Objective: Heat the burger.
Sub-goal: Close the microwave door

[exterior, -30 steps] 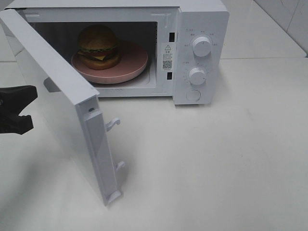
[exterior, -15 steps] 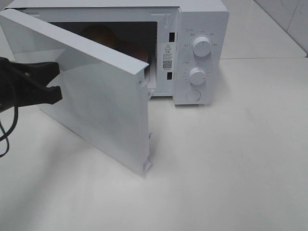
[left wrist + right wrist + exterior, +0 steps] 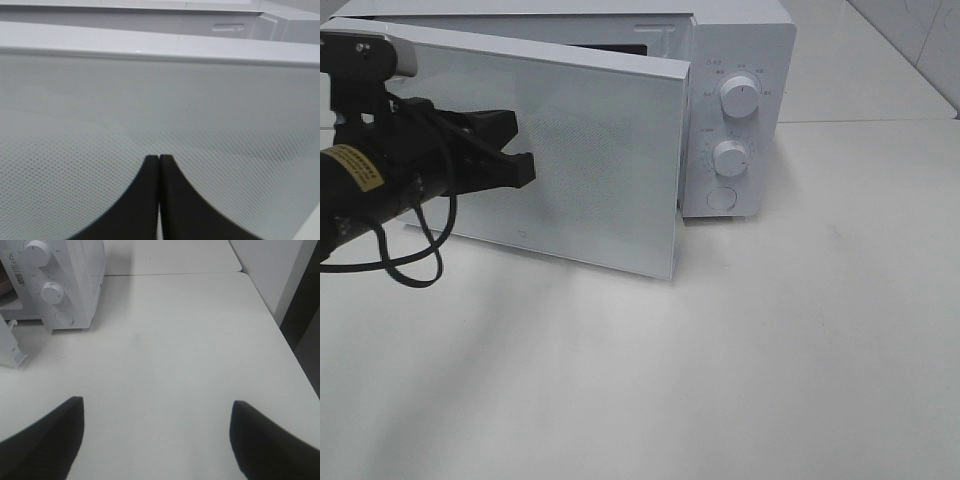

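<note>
High view: we list one white microwave [image 3: 735, 110] at the bench's [image 3: 770, 350] far edge, its door [image 3: 600, 150] slightly ajar. The left gripper [image 3: 523, 158], jaws together, sets its tips against the door's face. The burger does not show; the door covers the cavity.
Left wrist view: we note black fingertips [image 3: 145, 200] meeting against dotted glass.
Right wrist view: we note the right gripper [image 3: 156, 402], jaws wide apart, holding nothing, above the bench.

Bright, even light — soft shadows, close left wrist view hazy.

White microwave [image 3: 740, 60], door [image 3: 610, 150] ajar, black left hand [image 3: 522, 148] against door front, two knobs [image 3: 738, 97], white table [image 3: 770, 350]
</note>
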You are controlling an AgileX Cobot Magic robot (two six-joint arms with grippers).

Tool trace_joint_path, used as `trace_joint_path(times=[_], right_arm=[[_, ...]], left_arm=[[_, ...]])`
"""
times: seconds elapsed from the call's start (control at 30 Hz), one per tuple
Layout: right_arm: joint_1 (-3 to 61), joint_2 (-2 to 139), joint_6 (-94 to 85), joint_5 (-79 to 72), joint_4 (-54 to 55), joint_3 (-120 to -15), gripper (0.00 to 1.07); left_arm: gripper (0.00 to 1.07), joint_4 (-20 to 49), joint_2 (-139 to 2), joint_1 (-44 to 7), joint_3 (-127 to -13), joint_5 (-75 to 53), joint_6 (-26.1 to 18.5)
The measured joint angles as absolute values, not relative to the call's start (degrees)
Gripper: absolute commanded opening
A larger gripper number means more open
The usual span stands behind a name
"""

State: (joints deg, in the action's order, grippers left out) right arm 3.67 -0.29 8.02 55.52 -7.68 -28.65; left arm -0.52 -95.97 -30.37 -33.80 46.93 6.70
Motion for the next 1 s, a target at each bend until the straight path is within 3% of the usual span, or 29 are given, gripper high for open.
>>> trace_joint_path(times=[0.47,1.0], right_arm=[[3.67,-0.29,8.02,55.52,-7.68,-28.65,0.76],[3.67,-0.29,8.02,55.46,-7.68,-28.65,0.76]], left_arm=[[0.00,5.96,-102.79,-34.43,-44.00,43.14,5.27],[0.00,5.21,-108.86,-35.18,-54.03,38.85,4.24]])
